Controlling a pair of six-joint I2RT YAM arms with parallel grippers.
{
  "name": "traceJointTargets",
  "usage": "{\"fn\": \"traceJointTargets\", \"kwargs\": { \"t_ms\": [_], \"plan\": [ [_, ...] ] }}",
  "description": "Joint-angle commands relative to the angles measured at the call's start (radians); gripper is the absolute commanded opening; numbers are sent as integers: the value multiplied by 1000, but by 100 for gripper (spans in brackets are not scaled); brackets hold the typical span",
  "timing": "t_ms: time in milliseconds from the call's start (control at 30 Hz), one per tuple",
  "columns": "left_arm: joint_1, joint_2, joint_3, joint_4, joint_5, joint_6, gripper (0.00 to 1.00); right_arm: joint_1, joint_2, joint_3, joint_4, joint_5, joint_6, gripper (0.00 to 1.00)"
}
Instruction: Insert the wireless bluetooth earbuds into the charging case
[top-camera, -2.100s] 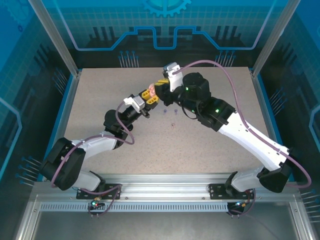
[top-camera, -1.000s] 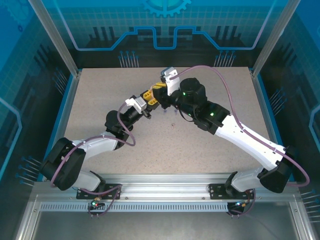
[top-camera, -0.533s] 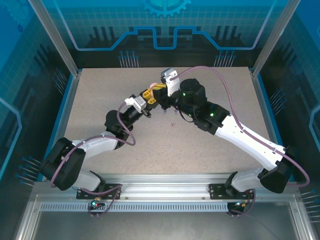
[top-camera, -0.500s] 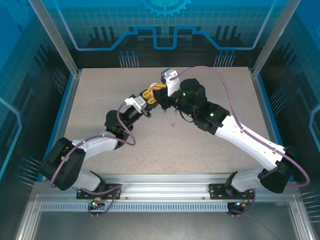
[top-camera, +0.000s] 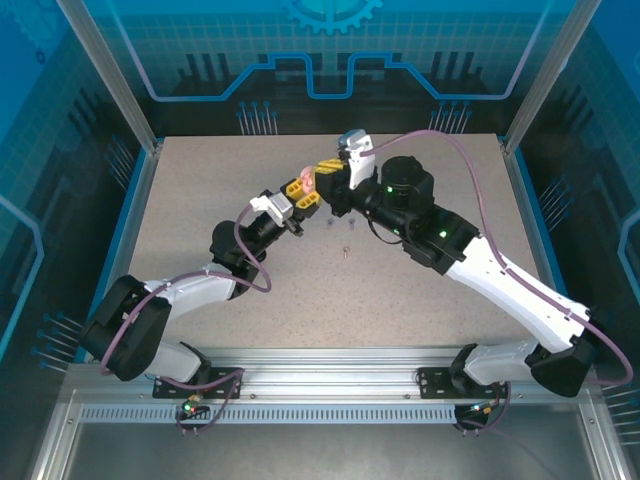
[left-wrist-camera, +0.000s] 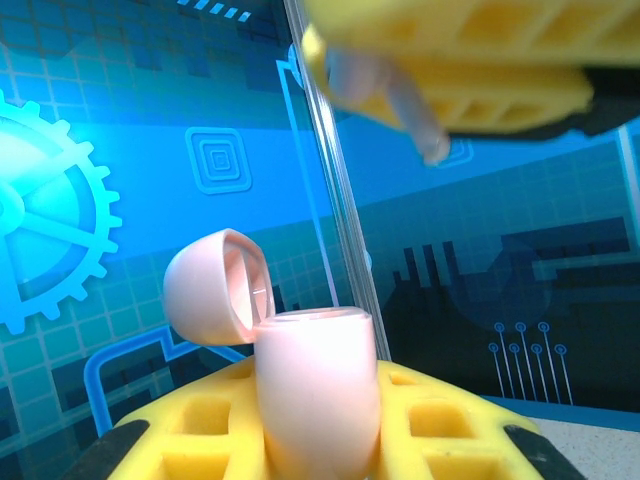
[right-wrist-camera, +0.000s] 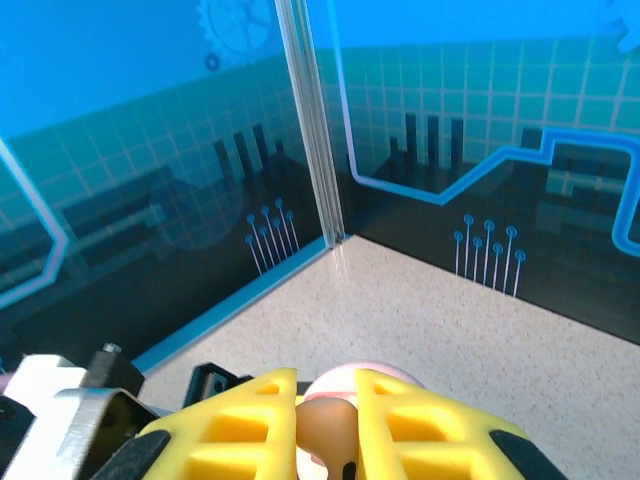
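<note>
The pale pink earbud (left-wrist-camera: 395, 95) is pinched between the yellow fingers of the right end effector (right-wrist-camera: 328, 400), its stem slanting downward, higher than the open mouth of the pale pink charging case (left-wrist-camera: 318, 390) and clear of it. The case stands upright with its lid (left-wrist-camera: 215, 290) tipped back, clenched in the left end effector (top-camera: 302, 186) above the far middle of the table (top-camera: 420, 300). Just nearer on the table lie two purple earbuds (top-camera: 327, 222) and another tiny earbud (top-camera: 345, 250), apart from each other.
</note>
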Motion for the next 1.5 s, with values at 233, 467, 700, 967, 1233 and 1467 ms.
{"fn": "traceJointTargets", "kwargs": {
  "t_ms": [233,467,700,967,1233,1467],
  "plan": [
    [-11,-7,26,46,-4,24,0,-10,42,22,47,-46,26,16],
    [-12,-16,26,45,-5,32,0,-21,69,16,57,-42,30,16],
    [-13,-20,27,46,-5,30,0,-43,67,-4,57,-43,38,15],
    [-14,-21,31,46,-3,26,0,-53,80,-10,58,-69,57,14],
    [-16,-24,32,46,-5,28,0,-49,100,-16,61,-85,70,12],
    [-15,-25,33,45,-6,31,0,-52,78,-49,62,-54,60,12]
  ]
}}
